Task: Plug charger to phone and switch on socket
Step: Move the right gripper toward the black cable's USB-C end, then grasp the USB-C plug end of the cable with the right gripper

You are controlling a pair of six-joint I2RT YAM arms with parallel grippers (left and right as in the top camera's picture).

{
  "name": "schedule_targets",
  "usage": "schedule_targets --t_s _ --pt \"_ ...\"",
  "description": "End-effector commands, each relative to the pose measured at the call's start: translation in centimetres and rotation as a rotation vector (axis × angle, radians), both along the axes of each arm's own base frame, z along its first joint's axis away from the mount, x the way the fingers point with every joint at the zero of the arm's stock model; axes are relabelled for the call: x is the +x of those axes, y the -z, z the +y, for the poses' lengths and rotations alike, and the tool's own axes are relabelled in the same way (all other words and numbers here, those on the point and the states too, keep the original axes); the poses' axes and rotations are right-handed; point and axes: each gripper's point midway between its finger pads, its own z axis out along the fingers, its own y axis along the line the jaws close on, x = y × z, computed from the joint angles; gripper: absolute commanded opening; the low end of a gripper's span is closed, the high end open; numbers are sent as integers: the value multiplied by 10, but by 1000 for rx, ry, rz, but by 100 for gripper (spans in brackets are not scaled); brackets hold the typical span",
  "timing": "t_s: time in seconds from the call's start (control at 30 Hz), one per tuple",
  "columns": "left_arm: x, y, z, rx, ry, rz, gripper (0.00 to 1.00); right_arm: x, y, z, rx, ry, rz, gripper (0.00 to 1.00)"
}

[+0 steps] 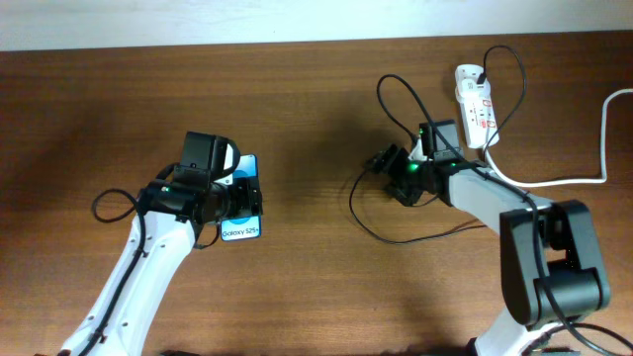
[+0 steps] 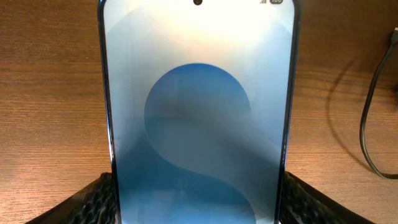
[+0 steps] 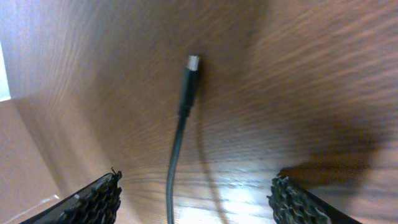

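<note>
Blue-screened phone [image 2: 198,124] clamped in left end effector [image 2: 199,190]; right end effector [image 3: 196,180] spread open above charger [image 3: 185,93] tip on wooden bench [image 3: 311,74].

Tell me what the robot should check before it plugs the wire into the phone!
1. The phone is held between the fingers of the left end effector: ok.
2. Tip of the charger is in sight of the right wrist camera: ok.
3. The right end effector grips the charger: not ok. Its fingers stand wide apart, with the cable loose between them.
4. Charger tip is near the phone: not ok. The overhead view shows them well apart.
5. The socket is switched on: cannot tell.
</note>
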Motion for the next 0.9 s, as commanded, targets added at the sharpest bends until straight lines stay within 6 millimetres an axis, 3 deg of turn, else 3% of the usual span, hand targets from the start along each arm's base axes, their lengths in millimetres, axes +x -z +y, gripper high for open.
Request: schedule_targets --t_s 0.0,0.2,0.3,0.6,0.87 --pt "8 -21 -3 -11 17 -66 41 0 15 15 15 14 40 79" --pt "8 -21 -3 -11 17 -66 41 4 29 17 -75 61 30 70" --pt "8 -21 -3 -11 17 -66 41 5 36 10 -103 101 44 55" --pt "8 -20 -3 -11 17 -65 42 9 70 5 -122 136 74 53" --pt "7 -20 -3 -11 17 -63 43 2 87 2 -143 138 114 44"
